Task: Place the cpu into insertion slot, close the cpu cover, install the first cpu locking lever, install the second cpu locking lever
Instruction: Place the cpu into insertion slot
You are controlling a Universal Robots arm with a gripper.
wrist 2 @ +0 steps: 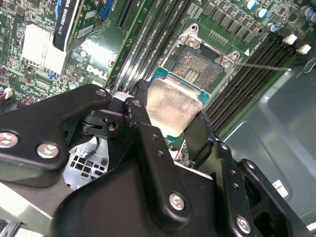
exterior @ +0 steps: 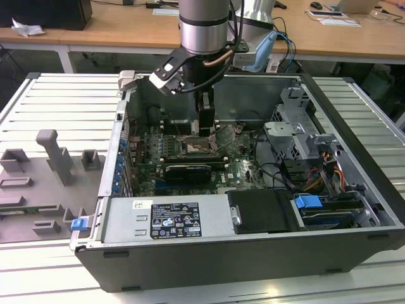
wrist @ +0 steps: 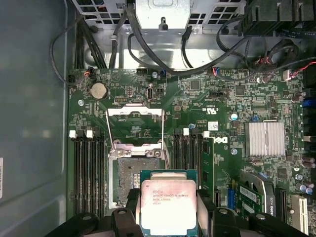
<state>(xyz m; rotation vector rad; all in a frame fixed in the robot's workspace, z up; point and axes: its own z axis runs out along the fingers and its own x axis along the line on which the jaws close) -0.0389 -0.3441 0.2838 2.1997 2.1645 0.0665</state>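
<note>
The cpu [wrist: 169,202] [wrist 2: 173,106], a pale silvery square on a green edge, is clamped between my gripper's [wrist: 168,210] [wrist 2: 170,112] black fingers [wrist 2: 143,123]. It hangs a little above and beside the insertion slot [wrist: 126,180] [wrist 2: 200,66], whose contact field lies bare. The cpu cover [wrist: 134,111] stands flipped open past the slot, away from the cpu. A thin wire locking lever [wrist 2: 261,65] sticks out from the socket corner. In the exterior view my gripper [exterior: 205,126] reaches down into the open computer case over the insertion slot [exterior: 198,147].
Black memory slots [wrist: 89,168] flank the socket on both sides. A finned heatsink [wrist: 266,138] and cable loops [wrist: 163,59] lie nearby. The grey power supply box [exterior: 164,218] and drive cage [exterior: 297,126] fill the case's front and right. Grey fixture blocks [exterior: 54,158] stand outside it.
</note>
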